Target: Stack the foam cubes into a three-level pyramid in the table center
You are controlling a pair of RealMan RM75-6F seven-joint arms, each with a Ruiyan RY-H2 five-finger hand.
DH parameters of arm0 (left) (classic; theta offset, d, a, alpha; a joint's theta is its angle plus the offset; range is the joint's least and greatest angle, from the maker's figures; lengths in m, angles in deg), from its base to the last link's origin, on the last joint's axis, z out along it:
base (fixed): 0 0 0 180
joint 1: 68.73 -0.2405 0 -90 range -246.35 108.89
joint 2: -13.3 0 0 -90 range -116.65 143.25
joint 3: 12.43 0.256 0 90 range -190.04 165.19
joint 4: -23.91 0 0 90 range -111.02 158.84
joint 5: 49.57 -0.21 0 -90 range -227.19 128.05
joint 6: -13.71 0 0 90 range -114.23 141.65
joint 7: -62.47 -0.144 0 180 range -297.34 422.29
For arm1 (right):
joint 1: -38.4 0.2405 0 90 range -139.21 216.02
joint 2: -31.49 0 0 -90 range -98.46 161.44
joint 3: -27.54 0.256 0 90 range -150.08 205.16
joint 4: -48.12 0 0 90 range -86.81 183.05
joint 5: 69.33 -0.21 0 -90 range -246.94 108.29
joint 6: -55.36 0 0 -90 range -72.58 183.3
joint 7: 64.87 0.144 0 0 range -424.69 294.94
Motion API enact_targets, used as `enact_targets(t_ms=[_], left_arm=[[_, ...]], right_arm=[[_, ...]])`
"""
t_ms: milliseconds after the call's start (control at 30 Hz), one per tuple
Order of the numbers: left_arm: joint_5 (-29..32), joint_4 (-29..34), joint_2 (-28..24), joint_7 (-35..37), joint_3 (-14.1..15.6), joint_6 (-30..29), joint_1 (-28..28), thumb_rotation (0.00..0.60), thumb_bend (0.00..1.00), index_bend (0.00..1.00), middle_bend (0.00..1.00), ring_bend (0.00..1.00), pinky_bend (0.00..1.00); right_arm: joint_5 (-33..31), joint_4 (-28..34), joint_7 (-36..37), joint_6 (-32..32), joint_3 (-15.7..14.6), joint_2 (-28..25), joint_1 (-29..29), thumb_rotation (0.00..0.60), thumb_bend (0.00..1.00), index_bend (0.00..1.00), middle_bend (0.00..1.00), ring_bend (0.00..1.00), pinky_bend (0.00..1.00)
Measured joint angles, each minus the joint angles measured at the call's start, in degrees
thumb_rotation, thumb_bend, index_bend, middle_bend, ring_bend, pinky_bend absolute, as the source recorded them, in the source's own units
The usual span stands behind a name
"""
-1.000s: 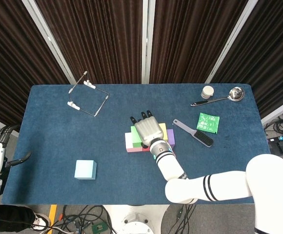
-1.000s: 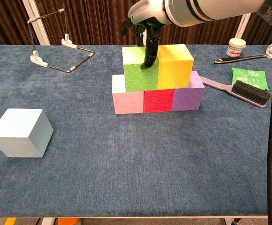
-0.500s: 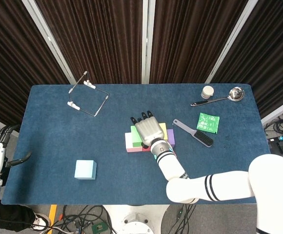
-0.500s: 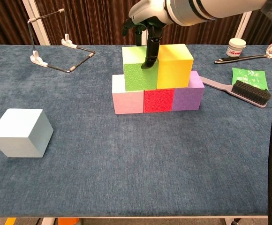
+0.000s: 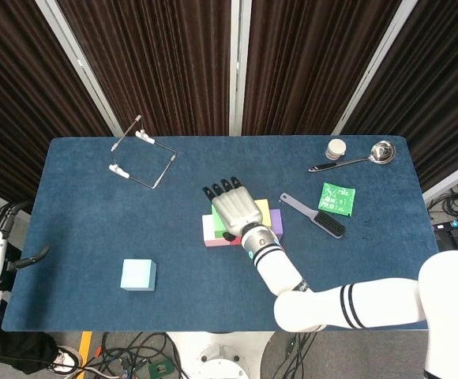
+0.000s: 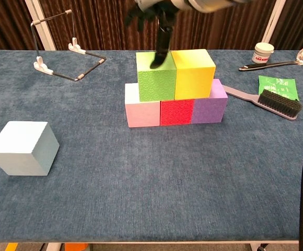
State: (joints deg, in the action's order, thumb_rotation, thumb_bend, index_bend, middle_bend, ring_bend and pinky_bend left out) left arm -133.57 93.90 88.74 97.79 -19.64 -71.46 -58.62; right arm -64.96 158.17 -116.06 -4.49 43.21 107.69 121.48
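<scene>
At bench centre, two levels are up: pink cube, red cube and purple cube below, green cube and yellow cube on top. Right hand hovers over them, fingers spread, holding nothing. One step left, I'd say: the light blue cube, sitting well apart, must cap it.

In the head view the right robot hand covered most of the stacked cubes beneath it; only edges of the green cube, yellow cube, pink cube and purple cube showed around it. In the chest view that robot hand was blurred and cut off by the top edge. The left robot hand showed only at the left edge of the head view.
</scene>
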Motion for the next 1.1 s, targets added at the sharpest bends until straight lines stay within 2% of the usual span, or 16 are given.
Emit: enact_targets(t_ms=[167, 367, 500, 633, 767, 900, 1100], left_arm=[[0.9, -0.7, -0.1, 0.0, -0.4, 0.1, -0.4, 0.600, 0.19, 0.12, 0.12, 0.04, 0.11], [1.4, -0.8, -0.5, -0.6, -0.7, 0.2, -0.5, 0.600, 0.19, 0.12, 0.12, 0.04, 0.11], [-0.4, -0.5, -1.3, 1.2, 0.7, 0.8, -0.6, 0.600, 0.18, 0.12, 0.12, 0.04, 0.11], [-4.7, 1.1, -4.0, 3.0, 4.0, 1.9, -0.4, 0.600, 0.09, 0.11, 0.12, 0.03, 0.11], [-8.5, 5.5, -7.2, 2.6, 7.2, 4.0, 0.3, 0.600, 0.06, 0.11, 0.12, 0.03, 0.10], [-10.2, 12.5, -9.4, 1.7, 9.6, 6.5, 1.1, 0.600, 0.06, 0.11, 0.12, 0.03, 0.10], [-10.5, 19.0, -7.5, -4.9, 10.0, 7.7, 1.9, 0.600, 0.06, 0.10, 0.12, 0.03, 0.10]], right_arm=[[7.4, 4.1, 4.5, 1.2, 3.0, -2.6, -1.0, 0.600, 0.11, 0.00, 0.11, 0.00, 0.00], [9.2, 5.7, 7.9, 4.5, 4.1, -3.2, -1.0, 0.600, 0.10, 0.00, 0.12, 0.00, 0.00], [12.6, 5.4, 9.7, 5.3, 3.6, -2.8, -1.0, 0.600, 0.10, 0.00, 0.12, 0.00, 0.00], [14.0, 5.5, 11.1, 4.1, 2.9, -4.2, -1.6, 0.600, 0.10, 0.00, 0.12, 0.00, 0.00], [14.6, 6.0, 12.7, 3.2, 2.6, -6.8, -3.1, 0.600, 0.11, 0.00, 0.12, 0.00, 0.00], [16.3, 6.2, 14.7, 2.5, 1.7, -9.9, -5.8, 0.600, 0.12, 0.00, 0.12, 0.00, 0.00], [18.9, 4.9, 19.6, 3.4, -0.3, -14.2, -11.1, 0.600, 0.12, 0.00, 0.11, 0.00, 0.00]])
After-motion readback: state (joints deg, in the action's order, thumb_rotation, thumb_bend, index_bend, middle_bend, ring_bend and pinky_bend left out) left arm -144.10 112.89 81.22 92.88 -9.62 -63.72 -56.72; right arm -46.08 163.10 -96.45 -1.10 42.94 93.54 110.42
